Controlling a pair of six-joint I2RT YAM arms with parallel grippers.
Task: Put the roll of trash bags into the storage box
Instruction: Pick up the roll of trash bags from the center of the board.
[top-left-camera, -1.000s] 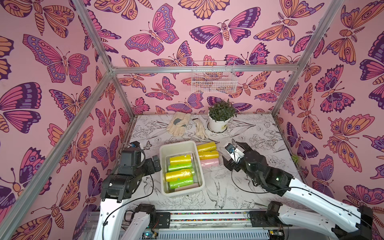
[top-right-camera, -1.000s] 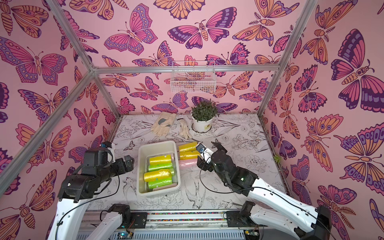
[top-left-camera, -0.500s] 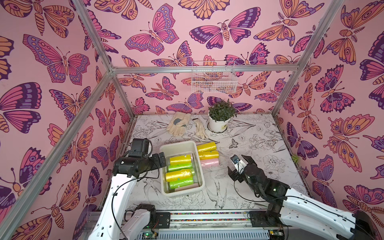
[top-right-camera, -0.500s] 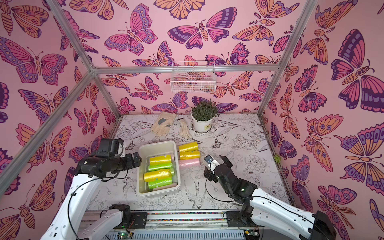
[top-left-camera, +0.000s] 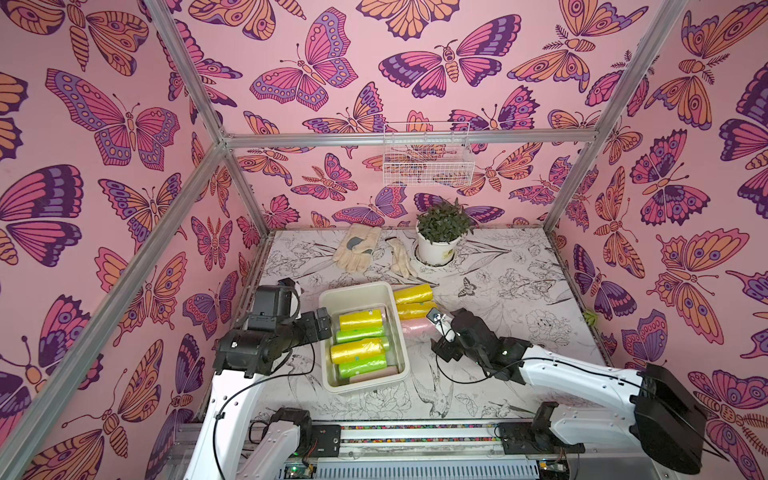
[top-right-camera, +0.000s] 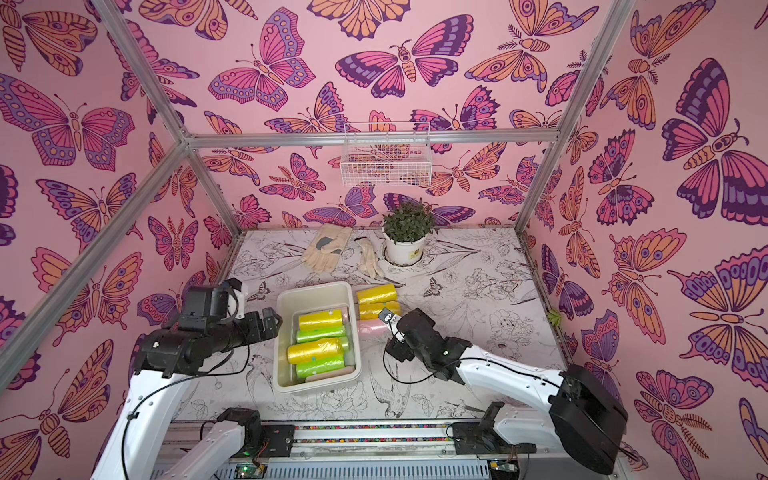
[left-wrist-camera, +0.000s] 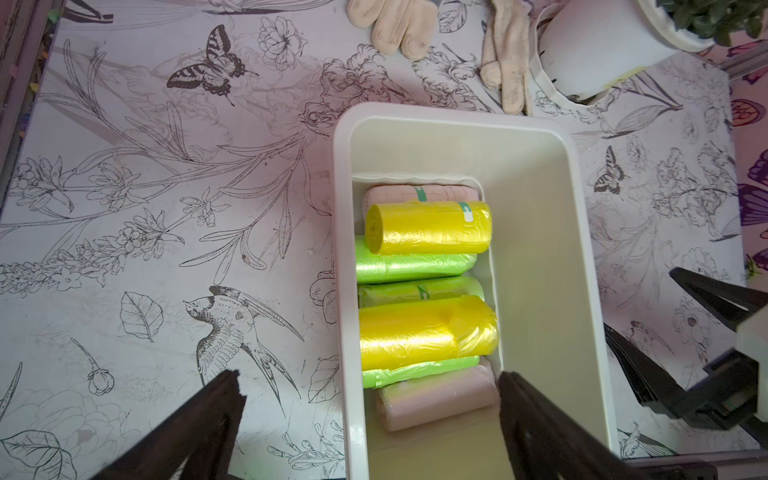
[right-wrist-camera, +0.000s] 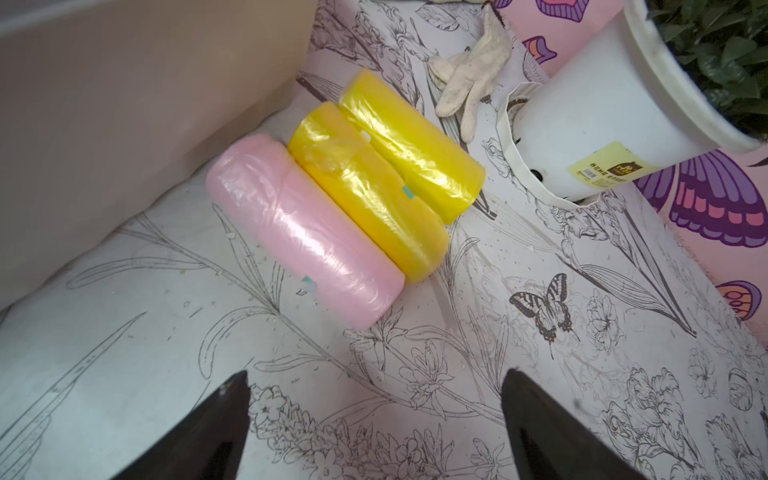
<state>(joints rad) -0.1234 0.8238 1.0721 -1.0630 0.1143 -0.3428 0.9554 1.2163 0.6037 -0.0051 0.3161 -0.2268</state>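
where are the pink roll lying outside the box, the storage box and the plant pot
pink roll (right-wrist-camera: 303, 237), right wrist view, middle of its wrapped side
storage box (left-wrist-camera: 540, 249), left wrist view, bare inner wall
plant pot (top-left-camera: 435, 252), in a top view, white outer wall

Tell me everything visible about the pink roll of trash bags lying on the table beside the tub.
The pink roll is a stubby cylinder of glossy, crinkled, translucent plastic film, tightly wound, with a small teal sticker near one end. It lies on its side on the flower-printed table, its long side against a yellow plastic roll, one end close to the off-white plastic storage box; contact there is unclear. The open right gripper is clear of it.
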